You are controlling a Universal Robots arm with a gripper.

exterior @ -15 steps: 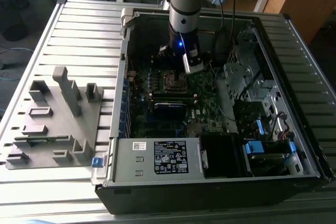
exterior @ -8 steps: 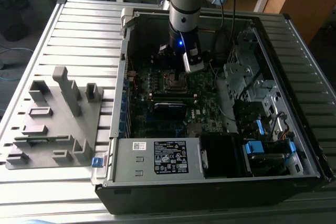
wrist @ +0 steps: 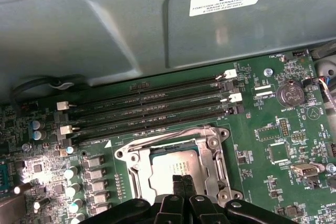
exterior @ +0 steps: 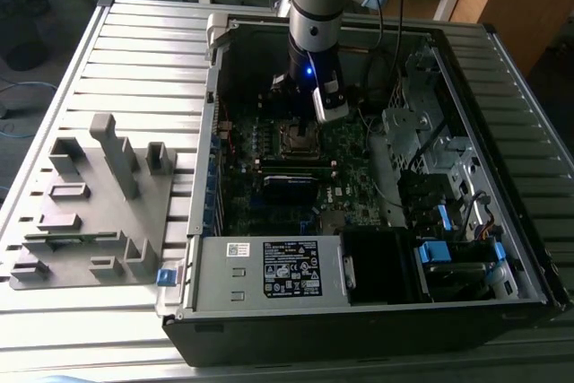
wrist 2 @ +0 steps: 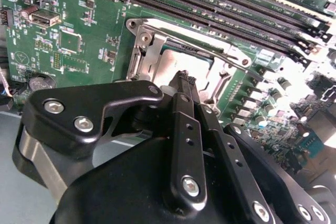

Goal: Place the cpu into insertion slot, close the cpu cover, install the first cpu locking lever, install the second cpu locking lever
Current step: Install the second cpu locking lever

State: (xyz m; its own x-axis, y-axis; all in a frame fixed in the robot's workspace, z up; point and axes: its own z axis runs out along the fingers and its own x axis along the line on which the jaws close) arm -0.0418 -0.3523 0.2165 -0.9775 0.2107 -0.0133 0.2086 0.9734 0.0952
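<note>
Inside the open computer case, the insertion slot (exterior: 299, 138) sits in the middle of the green motherboard. In both wrist views the cpu (wrist: 170, 162) (wrist 2: 176, 62) lies flat in the slot, its dull metal face showing through the cut-out of the silvery cpu cover (wrist: 140, 167) (wrist 2: 231, 71), which lies down over it. A thin wire locking lever (wrist: 168, 138) (wrist 2: 210, 55) runs along the side of the socket nearest the memory slots. My gripper (wrist: 182, 184) (wrist 2: 184, 81) (exterior: 300, 116) hangs just over the cpu and cover, fingertips shut together with nothing between them.
Long black memory slots (wrist: 147, 106) run beside the socket. Capacitors (wrist: 73, 174) and connectors crowd the board around it. A power supply (exterior: 269, 271) and drive bays (exterior: 430, 159) fill the case. A grey fixture block (exterior: 90, 195) rests on the table at the exterior view's left.
</note>
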